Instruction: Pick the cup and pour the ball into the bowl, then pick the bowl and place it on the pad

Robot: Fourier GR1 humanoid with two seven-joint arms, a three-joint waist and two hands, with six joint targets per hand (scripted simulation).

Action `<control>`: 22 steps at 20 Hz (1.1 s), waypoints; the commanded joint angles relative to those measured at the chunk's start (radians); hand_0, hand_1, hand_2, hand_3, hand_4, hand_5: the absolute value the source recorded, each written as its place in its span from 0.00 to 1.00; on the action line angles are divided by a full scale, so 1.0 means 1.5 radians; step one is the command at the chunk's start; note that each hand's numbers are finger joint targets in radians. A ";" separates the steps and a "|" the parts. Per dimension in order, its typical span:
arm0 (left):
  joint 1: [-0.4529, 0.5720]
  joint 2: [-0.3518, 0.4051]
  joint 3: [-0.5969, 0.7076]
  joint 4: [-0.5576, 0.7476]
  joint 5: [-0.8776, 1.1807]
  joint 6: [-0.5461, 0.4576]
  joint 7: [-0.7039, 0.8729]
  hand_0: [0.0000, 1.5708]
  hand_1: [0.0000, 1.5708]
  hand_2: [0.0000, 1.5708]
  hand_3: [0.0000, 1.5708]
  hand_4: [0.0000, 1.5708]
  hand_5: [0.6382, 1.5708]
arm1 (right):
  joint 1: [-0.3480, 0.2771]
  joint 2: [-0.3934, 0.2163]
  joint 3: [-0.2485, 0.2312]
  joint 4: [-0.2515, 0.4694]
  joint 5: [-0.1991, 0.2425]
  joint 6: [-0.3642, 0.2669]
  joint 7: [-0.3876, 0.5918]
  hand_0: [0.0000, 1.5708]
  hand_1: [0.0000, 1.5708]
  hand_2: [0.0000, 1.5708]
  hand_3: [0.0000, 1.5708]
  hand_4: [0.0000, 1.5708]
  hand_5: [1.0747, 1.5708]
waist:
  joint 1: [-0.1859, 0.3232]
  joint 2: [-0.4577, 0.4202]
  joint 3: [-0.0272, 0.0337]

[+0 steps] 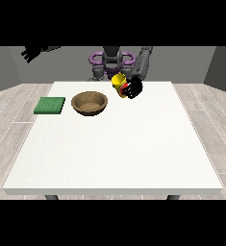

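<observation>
The hand at the view's right (132,88) held the yellow cup (118,83) in curled fingers, tilted toward the wooden bowl (89,103), which sat low beside it, short of the green pad (50,105). To pour well, it likely needed to carry the cup's mouth over the bowl before tipping further. The ball could not be seen.

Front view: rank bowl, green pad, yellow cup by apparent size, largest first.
1. Bowl, widest.
2. Green pad, nearly as wide and flatter; close call.
3. Yellow cup, clearly smallest, partly hidden by the robot hand at the view's right.
</observation>
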State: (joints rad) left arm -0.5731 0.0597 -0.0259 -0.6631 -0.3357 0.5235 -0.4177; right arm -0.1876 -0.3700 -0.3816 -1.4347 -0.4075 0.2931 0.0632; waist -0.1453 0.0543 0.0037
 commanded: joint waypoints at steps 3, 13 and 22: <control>-0.092 0.016 -0.129 0.064 -0.206 0.099 0.198 0.87 0.87 1.00 1.00 0.92 0.96 | -0.005 -0.003 -0.005 0.067 -0.004 0.023 -0.012 0.00 0.00 0.00 0.12 0.42 0.98 | -0.002 -0.040 0.0015; -0.245 -0.032 -0.260 0.147 -0.423 0.026 0.468 0.87 0.87 1.00 1.00 0.93 0.96 | 0.005 -0.022 -0.023 0.172 0.000 0.071 -0.060 0.00 0.00 0.00 0.00 0.43 0.97 | 0.021 -0.055 -0.0007; -0.312 -0.040 -0.419 0.176 -0.596 -0.077 0.655 0.94 0.94 1.00 1.00 0.70 1.00 | -0.043 -0.026 -0.008 0.201 0.013 0.061 -0.045 0.00 0.00 0.00 0.16 0.44 0.97 | 0.007 -0.066 -0.0014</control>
State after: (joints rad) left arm -0.9962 0.0032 -0.5679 -0.4260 -1.1155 0.4547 0.4745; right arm -0.2235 -0.4035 -0.3906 -1.1576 -0.3900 0.3883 -0.0005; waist -0.1414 -0.0663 0.0021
